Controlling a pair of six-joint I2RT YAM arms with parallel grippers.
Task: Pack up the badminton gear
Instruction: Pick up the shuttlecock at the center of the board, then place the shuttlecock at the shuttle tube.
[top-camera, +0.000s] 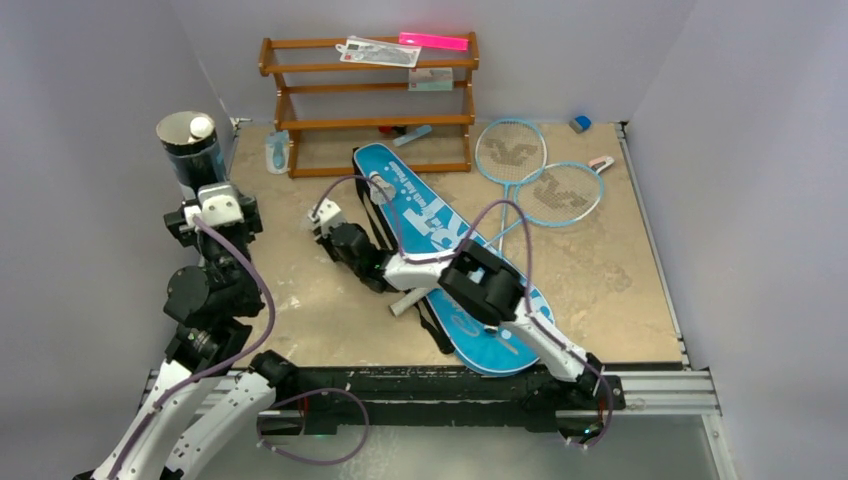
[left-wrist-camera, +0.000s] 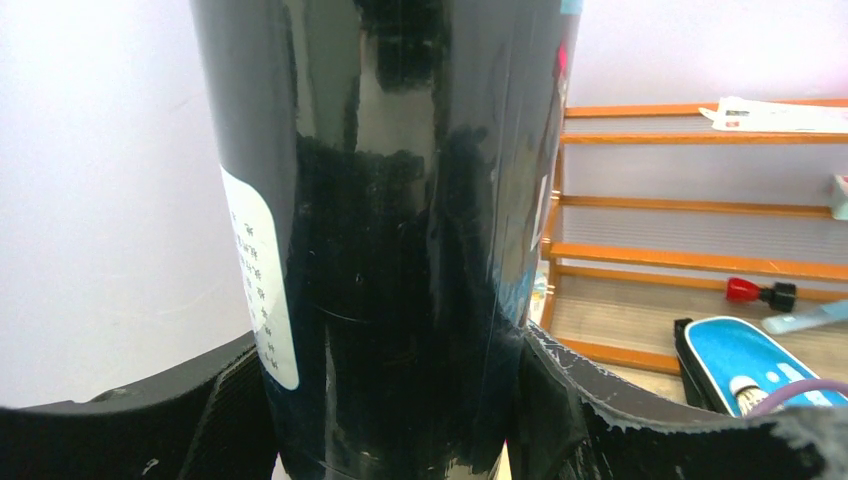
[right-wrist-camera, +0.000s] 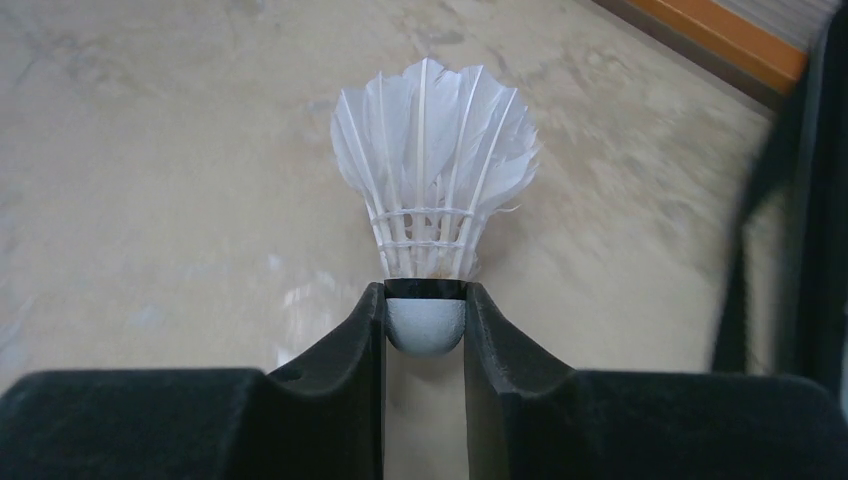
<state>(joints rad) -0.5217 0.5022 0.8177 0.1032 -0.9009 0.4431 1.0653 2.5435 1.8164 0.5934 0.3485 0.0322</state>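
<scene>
Right wrist view: right pincer (right-wrist-camera: 425, 312) clenched on shuttlecock (right-wrist-camera: 432, 190) at its cork; left pincer (left-wrist-camera: 395, 400) grasped upright black tube (left-wrist-camera: 385, 200). Step judged: tubing shuttlecocks; next called for alignment over tube mouth.

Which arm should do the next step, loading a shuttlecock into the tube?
Right: the right gripper pinches the shuttlecock by its cork, while the left gripper is occupied holding the black tube upright.

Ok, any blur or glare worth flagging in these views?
Right wrist: white feather shuttlecock sharp, beige tabletop behind smeared, worst at right. Left wrist: glossy long black tube fills the frame, mirror reflections; brown wooden rack behind crisp. Top external: even light, pink strip on rack blown out.
</scene>
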